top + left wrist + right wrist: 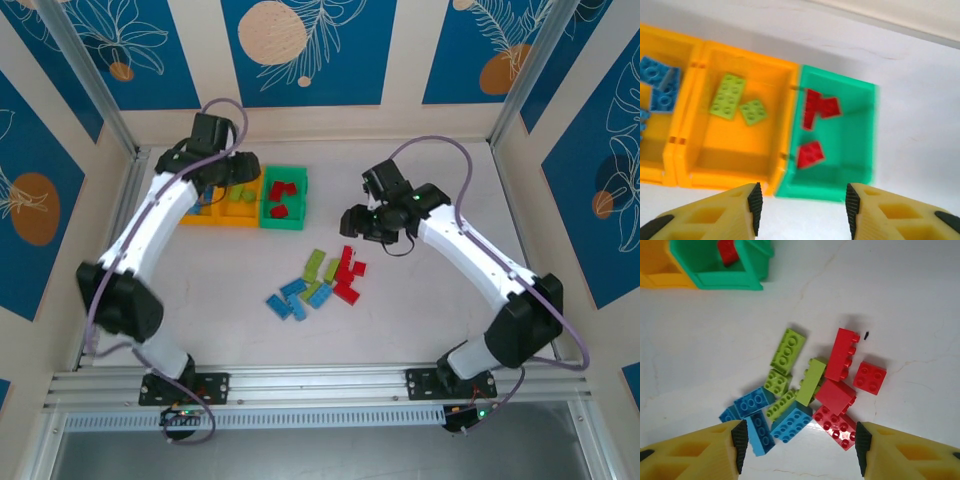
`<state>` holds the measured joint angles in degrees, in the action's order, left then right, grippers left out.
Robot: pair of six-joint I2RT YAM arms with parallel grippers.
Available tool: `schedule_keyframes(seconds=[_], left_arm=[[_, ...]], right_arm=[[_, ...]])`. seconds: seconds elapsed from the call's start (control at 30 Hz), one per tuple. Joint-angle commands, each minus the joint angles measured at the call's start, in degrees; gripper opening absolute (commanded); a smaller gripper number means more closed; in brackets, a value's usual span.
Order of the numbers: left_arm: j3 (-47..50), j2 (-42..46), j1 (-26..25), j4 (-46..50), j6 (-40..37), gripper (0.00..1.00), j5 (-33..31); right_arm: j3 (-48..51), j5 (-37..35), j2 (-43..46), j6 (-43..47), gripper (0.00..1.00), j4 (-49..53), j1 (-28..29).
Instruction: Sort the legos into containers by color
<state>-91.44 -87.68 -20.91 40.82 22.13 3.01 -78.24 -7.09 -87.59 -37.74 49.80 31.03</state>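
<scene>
**Setting.** White table (420, 330) with hairline cracks, walled in by cream panels carrying blue leaf-print inserts (300, 45).

**Bins.** Three joined in a row at the far left of the table.
- Left orange bin (655, 167): blue bricks (657, 82).
- Middle orange bin (735, 162): two lime bricks (728, 96).
- Green bin (860, 135): red bricks (817, 107).

The colour scheme is thus already fixed, one colour per bin.

**Loose bricks.** A mixed pile (318, 283) lies mid-table, well apart from the bins. Red pieces (842, 355) sit on one side, blue pieces (792, 422) nearest the wrist camera, and lime ones (787, 350) between and beyond. The sort looks partly done.

**Left gripper** (801, 200). Passes over the bins, near where the middle and green bins meet. Jaws partly open, nothing between them. Judged moving fast on the delivery side, with no load.

**Right gripper** (800, 446). Poised near the pile's far edge. Jaws partly open and empty, wide enough to straddle a brick, so probably lining up a pick.

**Obscured.**
- The left bin is cut by the frame edge in the left wrist view.
- In the top view the left arm covers part of the orange bins.
- The green bin's outer wall is smeared.
- Bricks in the pile overlap, so the exact count is uncertain.
- A dark speck (867, 334) beside the long red brick cannot be identified.
</scene>
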Motion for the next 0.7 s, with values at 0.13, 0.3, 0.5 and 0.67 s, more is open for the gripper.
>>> schedule_keyframes(seconds=[0.13, 0.3, 0.5, 0.67], left_arm=[[16.2, 17.1, -7.0, -3.2, -19.7, 0.53, 14.7], [22.2, 24.5, -9.6, -0.5, -26.6, 0.61, 18.8], [26.9, 28.7, -10.8, 0.6, -29.0, 0.68, 18.3], [28.7, 29.5, -10.9, -0.3, -27.6, 0.73, 17.5]], right_arm=[[-2.6, 0.9, -12.5, -2.3, 0.6, 0.0, -0.2], [-5.6, -1.2, -21.1, -3.0, 0.57, 0.4, -0.2], [-6.2, -1.5, -26.3, -4.1, 0.39, -0.5, 0.2], [-6.2, -2.6, -26.0, -4.6, 0.27, -0.5, 0.2]])
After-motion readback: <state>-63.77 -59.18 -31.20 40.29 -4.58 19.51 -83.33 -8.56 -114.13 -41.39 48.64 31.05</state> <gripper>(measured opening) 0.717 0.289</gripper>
